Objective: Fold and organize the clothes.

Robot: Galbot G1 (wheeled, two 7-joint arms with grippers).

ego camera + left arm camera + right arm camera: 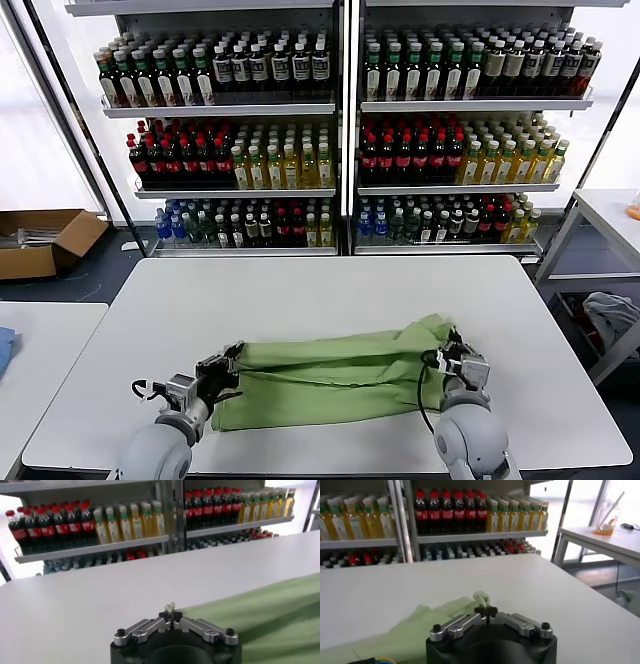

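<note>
Shirt [335,370]: light green, lying as a long crumpled band across the near half of the white worktop [330,290], running from roughly 8 o'clock up to 4 o'clock of the worktop's centre. Fabric is doubled over lengthwise, with several long creases; collar, buttons and chest print cannot be made out in this state.

Left gripper [225,368] sits at the shirt's 9 o'clock end, fingers [172,607] pinched together on a small tip of green cloth, as the left wrist view shows. Right gripper [447,357] sits at the shirt's 3 o'clock end, fingers [486,611] likewise closed on a puckered corner of the fabric, which pokes up just past them in the right wrist view. Both ends of the shirt are held low, close to the worktop surface; whether they are lifted clear I cannot tell.

Surroundings: drinks shelves [340,105] at 12 o'clock behind the worktop, stocked with rows of bottles. Open cardboard box [45,240] on the floor at 10 o'clock. Second white table [610,215] at 2 o'clock, grey-blue cloth bundle [610,315] below it.
</note>
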